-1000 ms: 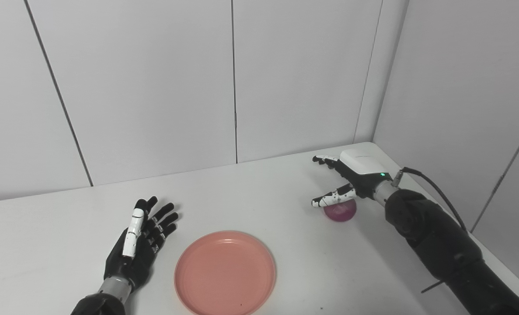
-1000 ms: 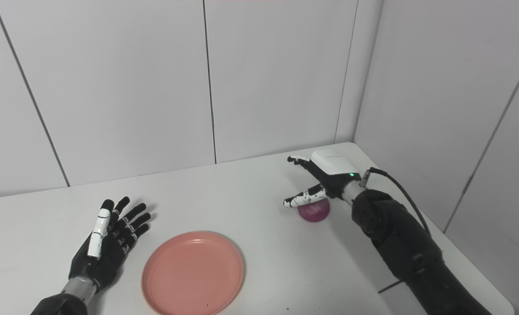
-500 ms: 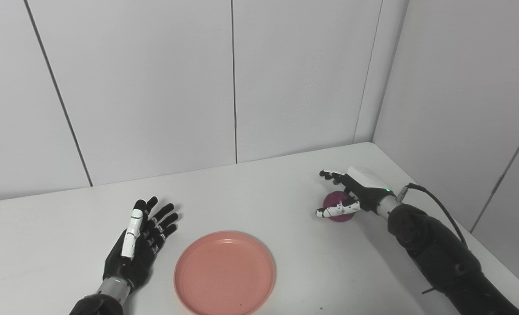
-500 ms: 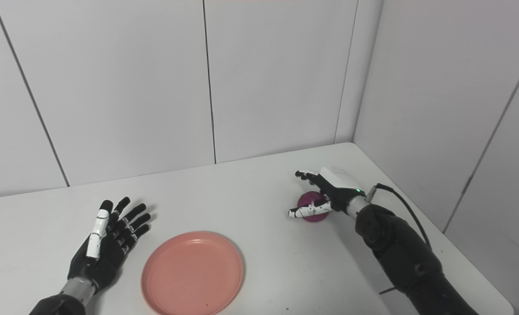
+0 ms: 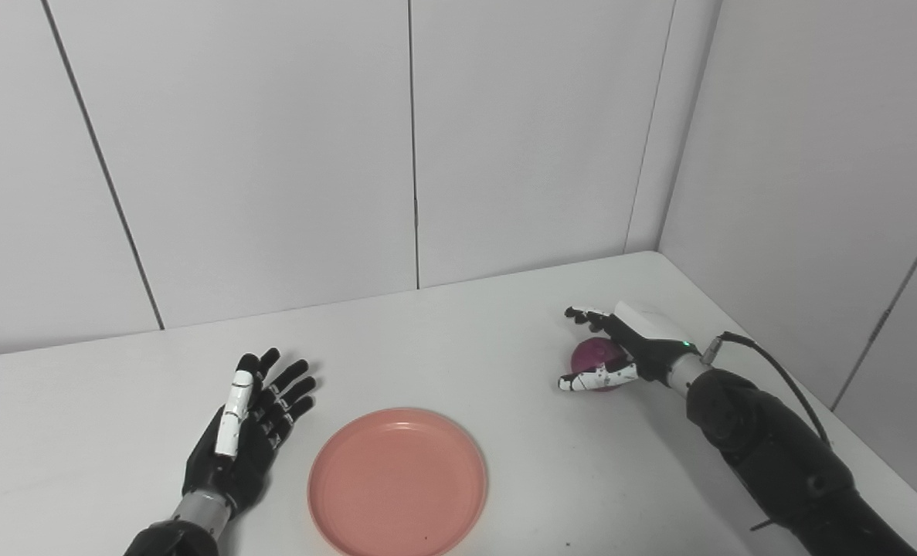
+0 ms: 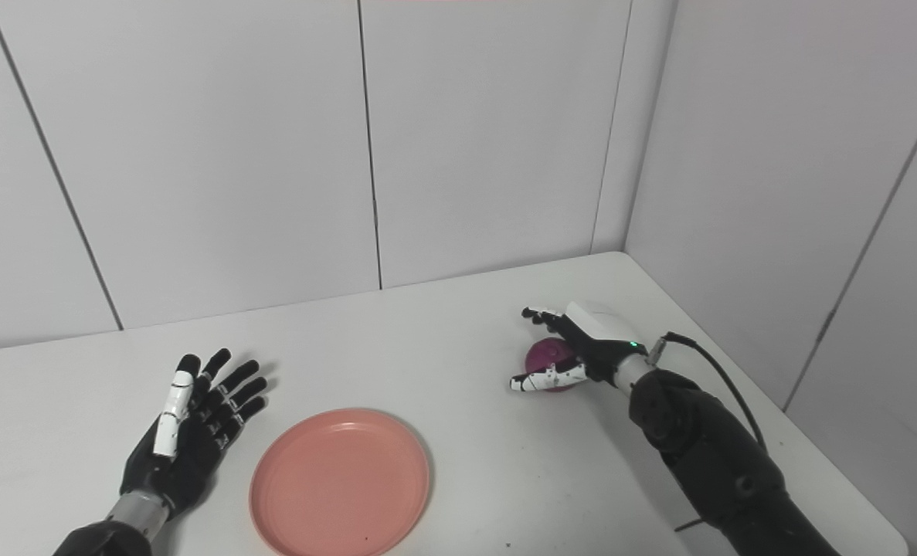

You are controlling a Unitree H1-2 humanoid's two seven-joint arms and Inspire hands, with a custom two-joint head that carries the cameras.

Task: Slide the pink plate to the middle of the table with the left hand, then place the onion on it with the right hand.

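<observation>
So the thing to watch is where the onion [image 5: 593, 356] sits relative to the right hand [image 5: 620, 357]: it's tucked right in the hollow of the hand, thumb lying along its near side at about 6 o'clock and the fingers [image 5: 582, 315] reaching past its far side at about 12. The palm is on the 3 o'clock side, so the open mouth of the hand faces 9 o'clock, toward the plate. The fingers are spread around it rather than squeezed in, and I can't tell if they're actually touching it yet. The onion looks like it's still sitting on the table [image 5: 458, 340].

The pink plate [image 5: 397, 482] is near the middle already, at roughly 8 o'clock from the onion and well apart from it. Nothing in it, just a tiny dark speck near the front rim.

The left hand [image 5: 246, 432] lies flat and spread, palm up, just beside the plate at its 9 o'clock, holding nothing. The right is obviously the nearer one for the grab.
</observation>
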